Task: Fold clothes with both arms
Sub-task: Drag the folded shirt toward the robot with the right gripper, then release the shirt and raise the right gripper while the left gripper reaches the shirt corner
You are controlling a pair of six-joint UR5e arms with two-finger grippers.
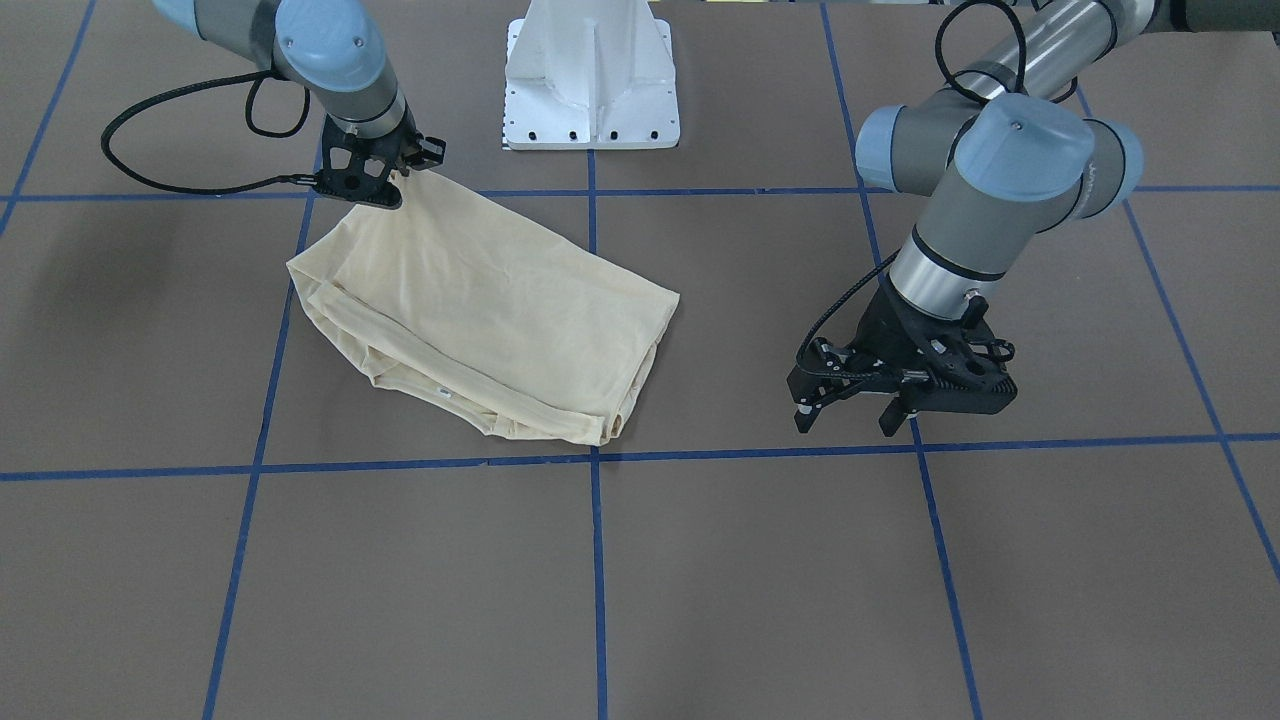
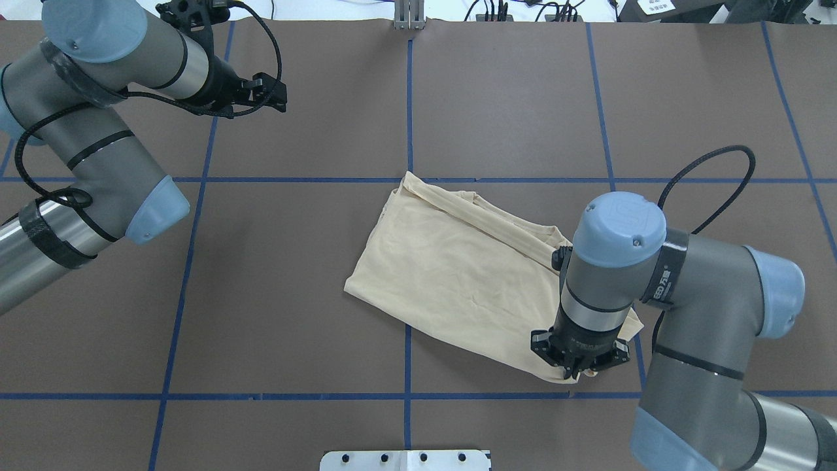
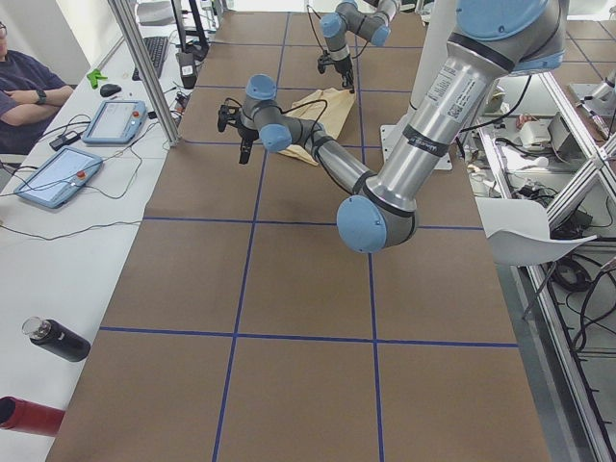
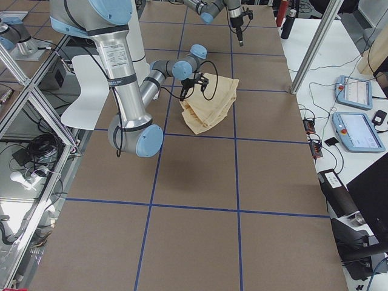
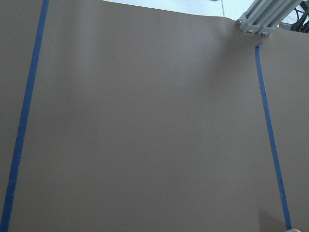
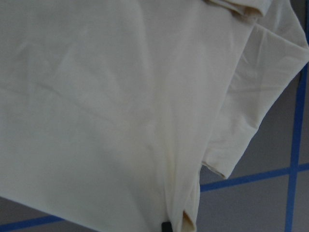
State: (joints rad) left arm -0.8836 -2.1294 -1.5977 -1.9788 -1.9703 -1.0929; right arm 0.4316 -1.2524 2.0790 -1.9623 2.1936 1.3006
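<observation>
In the overhead view the right arm point(image 2: 608, 275) covers the shirt's point(image 2: 451, 268) near corner, and the right tool's point(image 2: 579, 371) fingertips are lost in cloth. The right wrist view crops the shirt at its edges. The front view's top edge cuts the pedestal point(image 1: 592, 80), and the left side view's edge cuts the person point(image 3: 24, 91).

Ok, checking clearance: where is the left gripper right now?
In the front-facing view, the left gripper hovers open on the right, apart from the shirt.

Brown table point(image 1: 750, 580), blue tape grid point(image 1: 600, 600), cream shirt point(image 1: 490, 310) lying folded
</observation>
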